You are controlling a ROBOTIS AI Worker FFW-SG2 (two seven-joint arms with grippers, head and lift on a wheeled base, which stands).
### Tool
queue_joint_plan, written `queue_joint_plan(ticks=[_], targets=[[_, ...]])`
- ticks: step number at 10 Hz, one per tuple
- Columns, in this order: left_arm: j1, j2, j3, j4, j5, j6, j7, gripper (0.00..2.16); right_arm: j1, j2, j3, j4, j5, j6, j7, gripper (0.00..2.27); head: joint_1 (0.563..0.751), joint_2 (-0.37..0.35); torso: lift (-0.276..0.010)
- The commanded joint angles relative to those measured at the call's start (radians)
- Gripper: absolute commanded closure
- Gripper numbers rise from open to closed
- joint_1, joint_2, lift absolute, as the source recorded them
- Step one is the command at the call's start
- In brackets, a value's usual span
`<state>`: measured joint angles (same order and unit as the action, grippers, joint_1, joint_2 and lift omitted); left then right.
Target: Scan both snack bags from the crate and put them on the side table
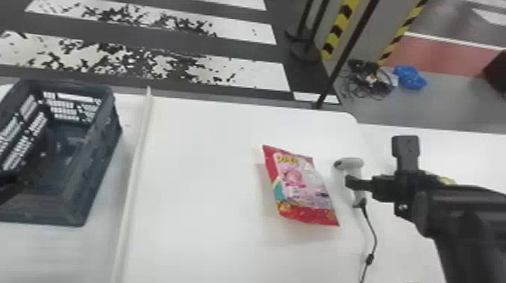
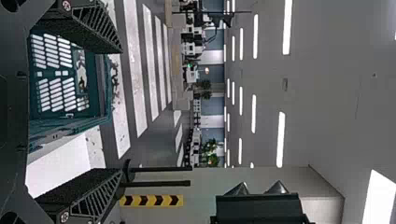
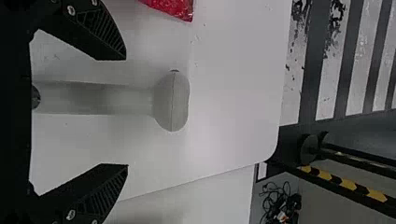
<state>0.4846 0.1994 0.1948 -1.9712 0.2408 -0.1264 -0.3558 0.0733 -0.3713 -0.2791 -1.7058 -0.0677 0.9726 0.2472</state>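
Left gripper (image 2: 122, 111) and right gripper (image 3: 126, 112) jaws stand apart — clasping the scanner seems the step, scanning the bag next.

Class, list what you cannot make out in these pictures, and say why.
Crate: left side, cut off by the head view's left edge.
Snack bag: fine print, too small in the head view.
Scanner: part of its handle, behind the right gripper, head view.
Cable: end, past the head view's bottom edge.

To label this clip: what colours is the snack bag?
The snack bag: red ends, pink middle, teal patch; best in head view.
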Motion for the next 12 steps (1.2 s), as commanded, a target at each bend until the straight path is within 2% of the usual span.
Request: queue_joint_plan(ticks=[1,2,5,9,12], targets=[[-0.003,-0.002,-0.001,0.0,0.0,0.0,0.0,0.09,0.06,0.003,-0.041,-0.112,-0.067,0.07,0.001,0.11,0.695,-0.244,-0.087],[-0.004,-0.003,-0.001,0.002,0.0,0.0,0.0,0.09,0.077,0.011,-0.048,-0.152,-0.07,0.107,0.001,0.12,0.695,-0.24,-0.087],[-0.003,-0.002,0.0,0.005,0.002,0.0,0.0,0.09,0.108,0.019,-0.058,-0.206,-0.188,0.22,0.066,0.13,0.695,-0.209,-0.087],[-0.004,-0.003,-0.001,0.009,0.0,0.0,0.0,0.09,0.085,0.025,-0.091,-0.179,-0.351,0.309,0.147,0.13,0.695,-0.132,-0.087],[-0.004,-0.005,-0.001,0.014,0.0,0.0,0.0,0.09,0.022,0.02,-0.078,-0.081,-0.342,0.34,0.205,0.13,0.695,-0.097,-0.087]])
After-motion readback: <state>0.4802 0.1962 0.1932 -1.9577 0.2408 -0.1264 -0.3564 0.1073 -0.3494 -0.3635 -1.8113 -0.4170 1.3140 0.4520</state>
